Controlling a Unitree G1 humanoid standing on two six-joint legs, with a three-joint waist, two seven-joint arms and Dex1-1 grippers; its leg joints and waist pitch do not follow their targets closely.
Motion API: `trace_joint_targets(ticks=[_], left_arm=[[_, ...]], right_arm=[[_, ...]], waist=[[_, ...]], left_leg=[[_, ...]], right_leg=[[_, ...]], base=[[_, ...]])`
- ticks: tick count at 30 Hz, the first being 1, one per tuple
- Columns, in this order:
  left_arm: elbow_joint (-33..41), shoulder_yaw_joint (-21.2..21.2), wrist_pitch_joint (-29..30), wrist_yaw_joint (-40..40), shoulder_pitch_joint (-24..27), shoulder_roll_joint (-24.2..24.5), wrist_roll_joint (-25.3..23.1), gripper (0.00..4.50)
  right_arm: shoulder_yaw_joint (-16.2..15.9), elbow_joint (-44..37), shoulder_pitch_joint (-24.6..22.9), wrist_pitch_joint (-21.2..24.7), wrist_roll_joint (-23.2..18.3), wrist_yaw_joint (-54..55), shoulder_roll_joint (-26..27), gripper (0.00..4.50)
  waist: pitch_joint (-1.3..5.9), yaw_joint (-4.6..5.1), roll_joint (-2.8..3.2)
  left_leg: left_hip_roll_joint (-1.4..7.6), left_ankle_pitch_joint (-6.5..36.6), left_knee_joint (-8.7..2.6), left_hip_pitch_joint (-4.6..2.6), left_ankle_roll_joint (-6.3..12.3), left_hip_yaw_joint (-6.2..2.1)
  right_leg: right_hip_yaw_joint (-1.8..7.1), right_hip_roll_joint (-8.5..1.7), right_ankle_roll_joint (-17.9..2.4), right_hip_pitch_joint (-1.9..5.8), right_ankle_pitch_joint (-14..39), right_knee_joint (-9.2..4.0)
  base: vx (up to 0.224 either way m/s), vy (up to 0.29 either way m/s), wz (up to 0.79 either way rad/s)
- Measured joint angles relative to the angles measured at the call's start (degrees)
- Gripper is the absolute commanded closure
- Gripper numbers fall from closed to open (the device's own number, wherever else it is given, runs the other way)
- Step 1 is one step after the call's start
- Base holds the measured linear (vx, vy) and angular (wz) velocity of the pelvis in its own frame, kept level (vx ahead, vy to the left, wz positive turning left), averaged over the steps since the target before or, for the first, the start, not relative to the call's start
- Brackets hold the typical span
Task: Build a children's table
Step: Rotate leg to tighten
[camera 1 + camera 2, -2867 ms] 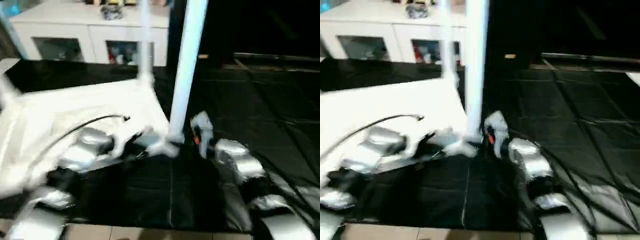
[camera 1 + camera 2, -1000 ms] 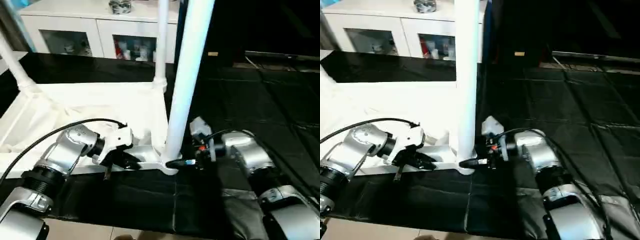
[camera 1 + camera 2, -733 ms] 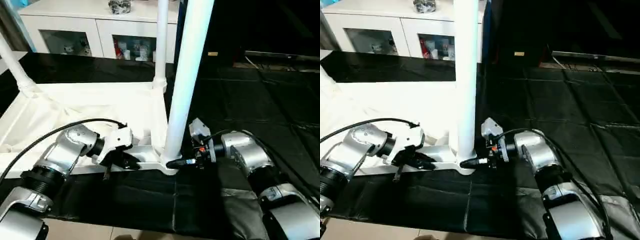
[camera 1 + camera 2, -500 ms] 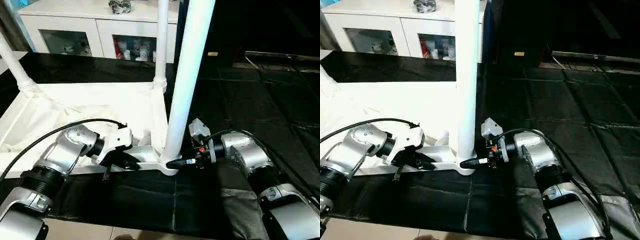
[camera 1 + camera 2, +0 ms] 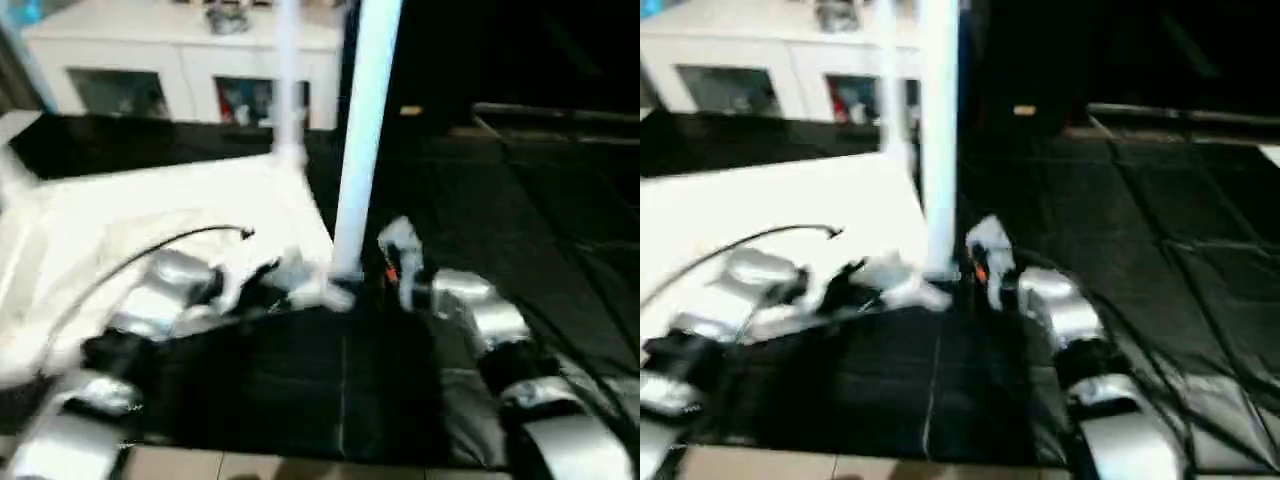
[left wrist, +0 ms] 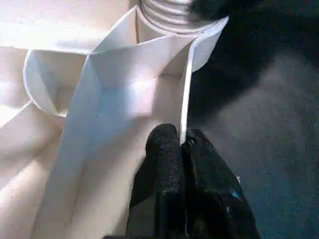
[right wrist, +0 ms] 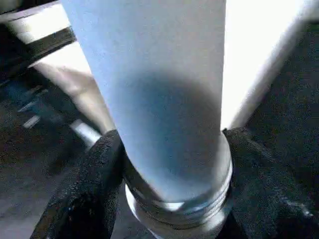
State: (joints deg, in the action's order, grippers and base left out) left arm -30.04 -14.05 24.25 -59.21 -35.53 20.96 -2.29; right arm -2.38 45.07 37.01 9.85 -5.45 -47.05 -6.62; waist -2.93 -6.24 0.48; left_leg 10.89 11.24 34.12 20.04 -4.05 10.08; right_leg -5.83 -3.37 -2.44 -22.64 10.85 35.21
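The right gripper (image 7: 172,199) clasps the threaded base of the near leg (image 5: 362,140), one black finger on each side. The left gripper (image 6: 180,144) is pinched shut on the thin rim wall of the tabletop (image 5: 150,215), which lies upside down on the black mat (image 5: 500,200), ribs showing. The near leg stands upright in the corner socket (image 6: 182,12); a second leg (image 5: 288,80) rises at the far corner. A white cabinet (image 5: 180,60) stands behind.
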Motion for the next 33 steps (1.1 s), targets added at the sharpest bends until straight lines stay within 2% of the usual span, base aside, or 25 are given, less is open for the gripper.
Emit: trace_joint_targets(ticks=[3, 6, 8, 14, 16, 19, 22, 26, 33], left_arm=[[0.0, 2.3, 2.8, 6.7, -0.1, -4.1, 0.1, 4.5], [0.0, 3.8, 4.6, 10.8, -0.2, -7.1, 0.1, 4.5], [0.0, 3.9, 4.7, 10.9, -0.3, -7.2, 0.1, 4.5], [0.8, 3.1, 4.6, 10.9, -0.5, -6.7, -0.2, 4.5], [1.5, 2.3, 4.6, 10.6, -0.4, -6.0, -0.2, 4.5], [2.6, 1.7, 4.1, 8.8, 0.2, -4.7, -0.2, 4.5], [3.2, 1.7, 3.3, 6.2, 0.9, -3.0, 0.2, 4.5], [3.6, 1.1, -0.6, 0.9, 2.4, 0.0, 1.0, 4.5], [3.8, -0.5, -5.5, -5.5, 3.4, 4.4, 1.5, 4.5]], right_arm=[[2.0, 0.7, 1.5, 1.4, 1.0, 9.3, 2.5, 1.78], [2.1, 1.1, 1.8, -0.4, 2.9, 14.8, 3.5, 1.78], [2.1, 1.1, 1.8, -0.7, 2.9, 15.3, 3.6, 1.09], [2.0, 1.1, 1.3, -2.8, 3.9, 15.8, 4.4, 0.8], [1.8, 0.7, 0.6, -4.0, 4.0, 15.7, 4.5, 0.47], [1.8, -0.6, -1.1, -5.6, 3.7, 12.4, 4.1, 0.38], [1.6, -2.6, -2.9, -5.9, 2.4, 7.3, 2.3, 0.05], [0.3, -5.2, -5.4, -6.4, 0.2, -2.0, -1.0, 0.05], [-1.2, -6.4, -5.7, -6.4, -2.2, -15.5, -6.5, 0.05]], waist=[[0.01, 0.4, 0.01], [0.03, 0.43, 0.05], [0.04, 0.42, 0.07], [0.03, 0.46, 0.06], [0.01, 0.5, 0.07], [0.0, 0.65, 0.05], [0.0, 0.68, 0.06], [-0.01, 0.46, 0.07], [-0.04, -0.18, 0.01]], left_leg=[[0.0, 0.0, -0.03, 0.03, -0.01, 0.0], [-0.01, 0.0, -0.06, 0.06, 0.0, 0.0], [-0.03, 0.0, -0.17, 0.08, 0.01, 0.0], [-0.03, 0.0, -0.19, 0.28, 0.03, 0.0], [-0.03, 0.0, -0.19, 0.35, 0.03, 0.0], [-0.01, 0.0, -0.22, 0.42, 0.05, 0.0], [-0.01, 0.0, -0.23, 0.48, 0.08, 0.0], [0.0, 0.0, -0.22, 0.49, 0.08, 0.0], [0.02, 0.0, -0.15, 0.48, 0.08, 0.0]], right_leg=[[0.0, 0.0, 0.0, -0.06, 0.0, 0.02], [0.0, 0.0, -0.2, -0.05, -0.1, -0.04], [0.0, 0.0, -0.1, -0.06, -0.1, -0.13], [0.0, 0.0, -0.1, -0.25, -0.1, -0.15], [0.0, 0.0, -0.1, -0.32, -0.1, -0.15], [-0.01, 0.02, -0.2, -0.38, -0.1, -0.16], [-0.02, 0.02, -0.2, -0.42, -0.1, -0.17], [-0.04, 0.02, -0.2, -0.43, -0.1, -0.16], [-0.04, 0.02, -0.2, -0.42, -0.1, -0.11]], base=[[0.0, 0.0, 0.0], [0.0, 0.0, 0.0], [0.0, 0.0, 0.0], [0.0, 0.0, 0.0], [0.0, 0.0, 0.0], [0.0, 0.0, 0.0], [0.0, 0.0, 0.0], [0.0, 0.0, 0.0], [0.0, 0.0, 0.0]])
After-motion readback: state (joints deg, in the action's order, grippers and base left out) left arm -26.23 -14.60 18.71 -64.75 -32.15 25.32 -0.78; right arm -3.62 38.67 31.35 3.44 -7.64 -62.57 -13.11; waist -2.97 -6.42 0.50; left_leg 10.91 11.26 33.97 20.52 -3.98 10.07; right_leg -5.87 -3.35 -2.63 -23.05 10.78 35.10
